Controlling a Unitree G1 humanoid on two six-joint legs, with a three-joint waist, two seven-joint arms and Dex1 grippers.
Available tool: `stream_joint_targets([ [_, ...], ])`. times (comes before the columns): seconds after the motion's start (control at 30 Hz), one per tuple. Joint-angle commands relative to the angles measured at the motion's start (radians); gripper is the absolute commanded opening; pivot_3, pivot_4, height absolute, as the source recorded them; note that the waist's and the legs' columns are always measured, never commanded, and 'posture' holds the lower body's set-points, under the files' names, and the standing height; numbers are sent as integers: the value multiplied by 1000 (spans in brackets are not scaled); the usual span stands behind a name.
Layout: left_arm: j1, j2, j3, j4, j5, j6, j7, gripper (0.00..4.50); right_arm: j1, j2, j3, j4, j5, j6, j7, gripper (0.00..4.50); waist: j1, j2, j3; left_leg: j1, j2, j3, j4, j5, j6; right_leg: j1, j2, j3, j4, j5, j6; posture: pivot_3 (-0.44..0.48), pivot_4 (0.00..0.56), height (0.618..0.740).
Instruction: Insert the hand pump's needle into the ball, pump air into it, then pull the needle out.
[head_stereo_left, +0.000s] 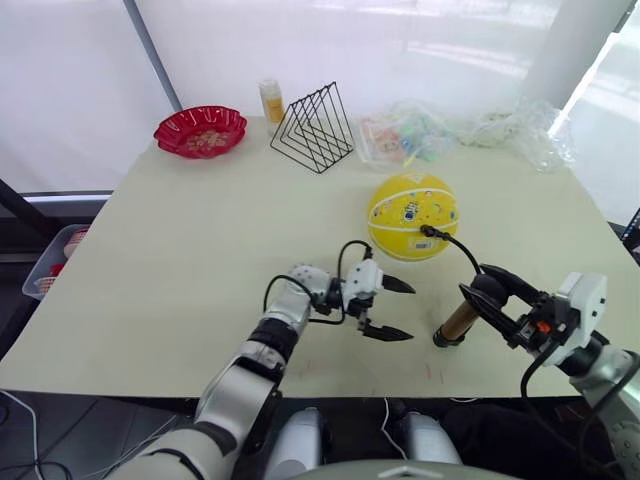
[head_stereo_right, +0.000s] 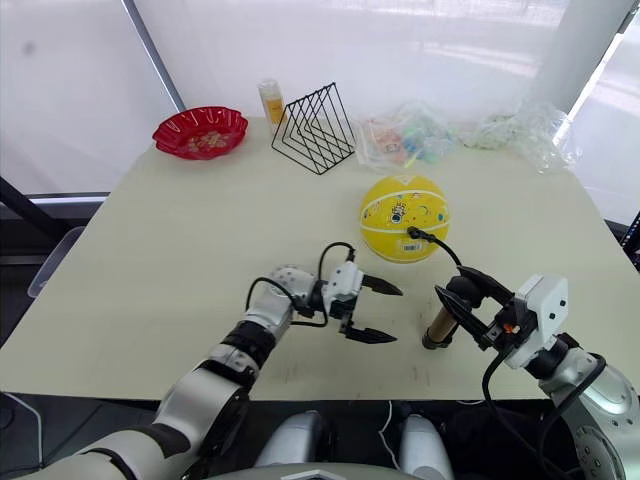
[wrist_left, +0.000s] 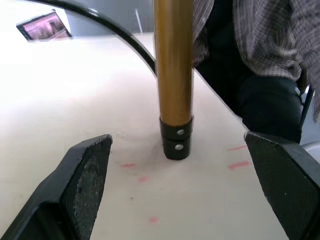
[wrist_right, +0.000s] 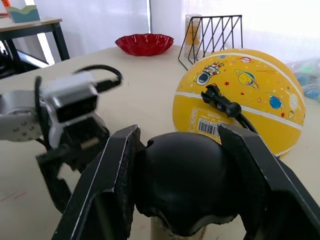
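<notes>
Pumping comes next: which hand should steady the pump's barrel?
Left. The left hand is open, facing the hand pump barrel's base. The right hand already grips its handle, needle fitting at the ball.

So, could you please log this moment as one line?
right gripper: shut on hand pump handle | left gripper: open beside pump | needle fitting: in ball
</notes>
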Motion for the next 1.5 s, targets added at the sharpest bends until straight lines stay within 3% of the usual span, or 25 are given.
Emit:
stream_joint_targets([
  [0.03, 47, 49, 27, -162, -90, 60, -37, 4500, 10, -22, 14, 72, -33, 61, 9, 1992, 1, 1, 1, 0, 0, 0, 0, 0, 0, 0, 0, 0, 0, 0, 0, 0, 150, 737],
  [0.23, 179, 242, 113, -430, -244, 193, -69, 4500, -63, -27, 22, 71, -19, 83, 13, 1992, -5, 3, 8, 1, 1, 0, 1, 1, -1, 0, 1, 0, 3, 0, 0, 0, 150, 737],
  [0.37, 206, 310, 141, -503, -291, 237, -60, 4500, -74, -33, 13, 67, -16, 93, 21, 1992, 12, 4, 10, 1, 0, -2, 3, 3, -4, -1, 1, -1, 7, 0, 0, 0, 150, 737],
  [0.6, 273, 432, 201, -649, -381, 322, -59, 4500, -93, -38, -27, 71, -45, 38, 38, 1992, -2, 5, 16, 1, -1, -1, 4, 3, -4, -1, 4, 0, 10, 0, 0, 0, 150, 737],
  [0.93, 303, 490, 223, -763, -448, 393, -33, 4500, -202, -60, -82, 104, -100, -41, 22, 1992, 2, 8, 31, 1, -3, 0, 5, 4, -5, -2, 6, 1, 12, 0, 0, 0, 150, 737],
  [1.13, 296, 498, 233, -808, -478, 435, -2, 4500, -245, -129, -150, 83, -86, -11, 45, 1971, -2, 11, 34, -3, -2, 2, 4, 5, -6, -8, 9, 4, 16, 0, 1, 0, 150, 737],
  [1.5, 279, 492, 231, -853, -503, 473, 33, 4500, -361, -233, -32, 309, -427, -283, 113, 1971, -3, 7, 38, -2, -2, 5, 4, 6, -8, -9, 15, 8, 16, 0, 2, 0, 150, 737],
])
